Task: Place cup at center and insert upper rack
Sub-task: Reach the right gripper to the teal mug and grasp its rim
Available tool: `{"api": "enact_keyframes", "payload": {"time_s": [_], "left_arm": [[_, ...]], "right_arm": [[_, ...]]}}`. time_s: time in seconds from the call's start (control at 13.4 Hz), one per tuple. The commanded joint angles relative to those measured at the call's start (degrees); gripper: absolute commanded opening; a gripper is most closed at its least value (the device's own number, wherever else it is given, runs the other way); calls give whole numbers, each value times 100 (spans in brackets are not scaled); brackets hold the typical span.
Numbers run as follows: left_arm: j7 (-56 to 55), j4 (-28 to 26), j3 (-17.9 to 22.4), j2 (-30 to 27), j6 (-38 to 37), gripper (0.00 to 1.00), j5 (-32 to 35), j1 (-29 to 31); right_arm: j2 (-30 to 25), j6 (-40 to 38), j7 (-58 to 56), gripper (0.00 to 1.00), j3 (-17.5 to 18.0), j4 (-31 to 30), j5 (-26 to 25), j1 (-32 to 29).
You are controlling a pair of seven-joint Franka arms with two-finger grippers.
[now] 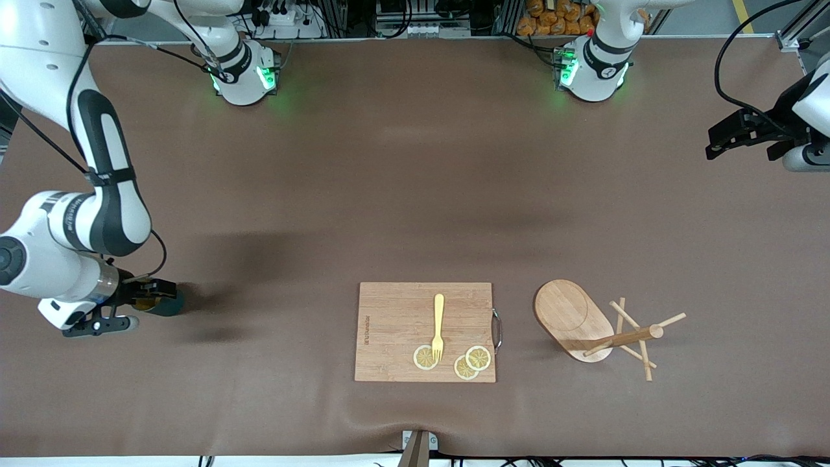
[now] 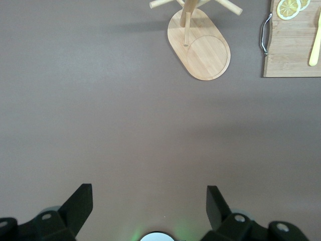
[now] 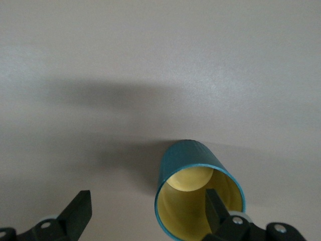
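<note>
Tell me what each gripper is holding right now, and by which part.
Nothing is held. The right gripper is open, one finger inside the cup. The left gripper waits open over bare table.

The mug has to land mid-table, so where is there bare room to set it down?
Bare tabletop runs from the arm bases to the cutting board. It is crowded nearer the camera: board, then the mug stand beside it. The mug sits under the right claw; the left claw waits.

Dark teal ribbed cup (image 3: 199, 193) with mustard-yellow inside; light wooden upper rack (image 1: 587, 322); pale wood cutting board (image 1: 425, 331) with yellow fork (image 1: 438, 326), lemon slices (image 1: 471, 362); brown tabletop (image 1: 415, 194)
</note>
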Motion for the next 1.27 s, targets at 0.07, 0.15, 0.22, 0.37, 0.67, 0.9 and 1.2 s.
{"api": "enact_keyframes", "payload": {"time_s": [0.07,0.15,0.22,0.37,0.67,0.9,1.2], "left_arm": [[-54,96,-29,48,-51,100,-111,41],[-54,88,-20,48,-51,100,-111,41],[-54,88,-20,48,-51,100,-111,41],[-54,96,-20,48,-42,100,-111,41],[-54,96,-20,57,-33,100,-111,41],[-54,96,-20,65,28,100,-111,49],[-28,96,-20,57,28,100,-111,58]], "right_arm": [[154,-12,-122,100,37,78,66,-90],[198,-12,-113,100,37,78,66,-108],[216,-21,-122,100,37,69,75,-151],[321,-29,-192,100,37,60,75,-178],[339,-100,-210,49,37,60,75,-187],[330,-424,-316,0,37,78,75,-161],[321,-530,-298,0,55,95,83,-126]]}}
